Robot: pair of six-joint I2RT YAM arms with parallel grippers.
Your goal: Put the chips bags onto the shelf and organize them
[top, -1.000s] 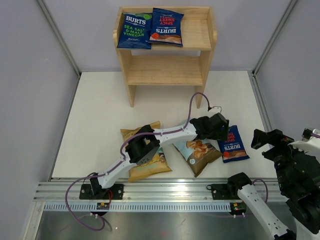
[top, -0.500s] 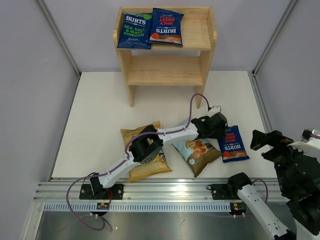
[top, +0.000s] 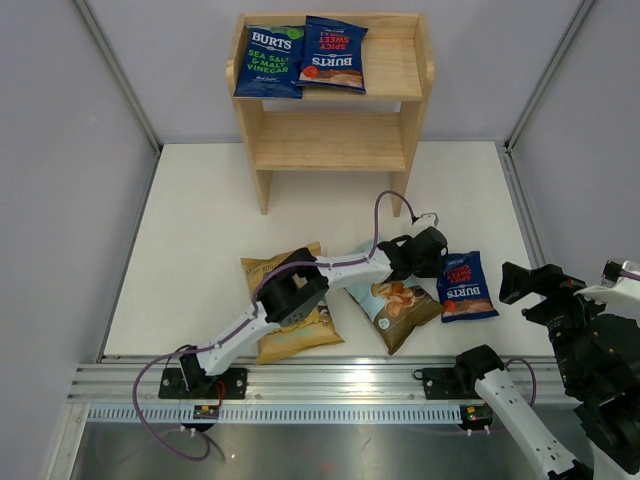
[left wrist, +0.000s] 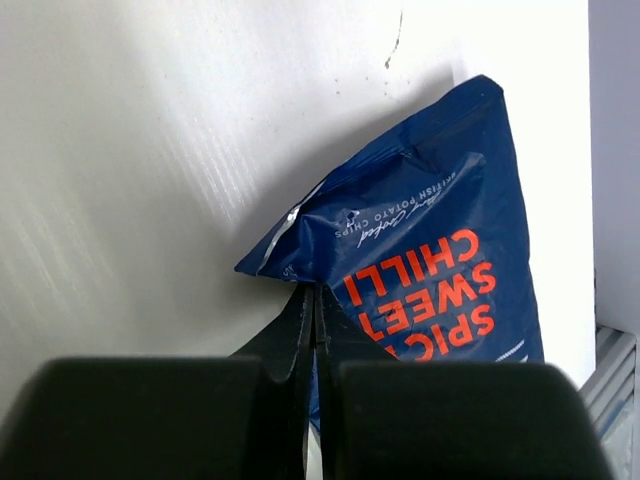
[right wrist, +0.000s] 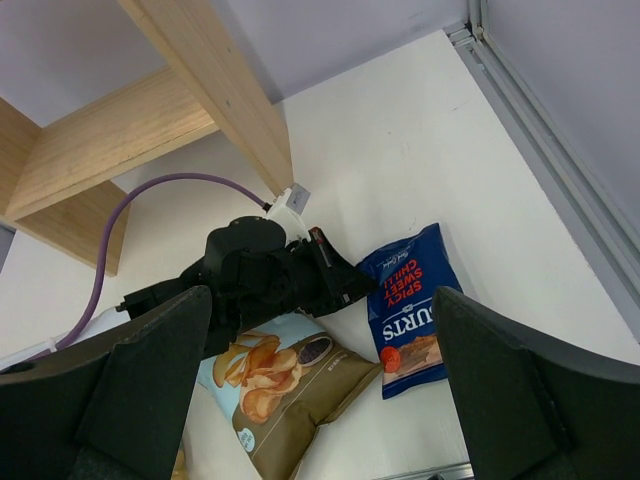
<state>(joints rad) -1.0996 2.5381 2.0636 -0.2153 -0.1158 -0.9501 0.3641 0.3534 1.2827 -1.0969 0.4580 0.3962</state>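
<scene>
Now the left claw [left wrist: 313,297] pinches a corner of the small dark-blue bag [top: 467,286], which lies on the table [top: 200,230] at right centre. Next, I judge, it must be lifted to the shelf [top: 390,70] at upper centre. The right claw [right wrist: 325,390] hangs spread.

Shelf [top: 400,85] stands at far side of table [top: 200,230]. Top tier: sea salt Burts bag [top: 270,62] at left, spicy Burts bag [top: 333,55] touching its right. Near side, left to right: large chips bag [top: 300,338] under left arm, second large bag [top: 395,305], third Burts bag [top: 466,287] with left gripper [left wrist: 314,295] at its left edge.
</scene>
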